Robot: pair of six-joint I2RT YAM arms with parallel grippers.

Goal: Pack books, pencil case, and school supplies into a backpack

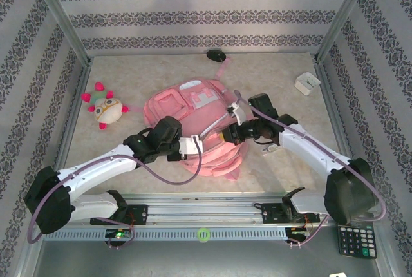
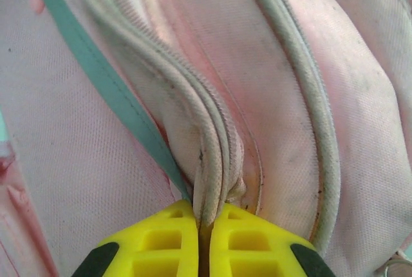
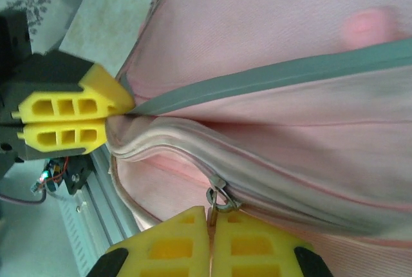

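On tabletop: pink backpack lies flat at centre, front pockets up. L pincer: pads pressed together, pinching the backpack's zip seam at near side. R pincer: pressed together on metal zip pull, near L pincer. Both in contact w/ backpack.

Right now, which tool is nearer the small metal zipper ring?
Right. The right tool pinches the small metal zipper ring; the left tool grips the pink fabric backpack's seam farther along.

The beige table bears a pink backpack, plush toy and white box.
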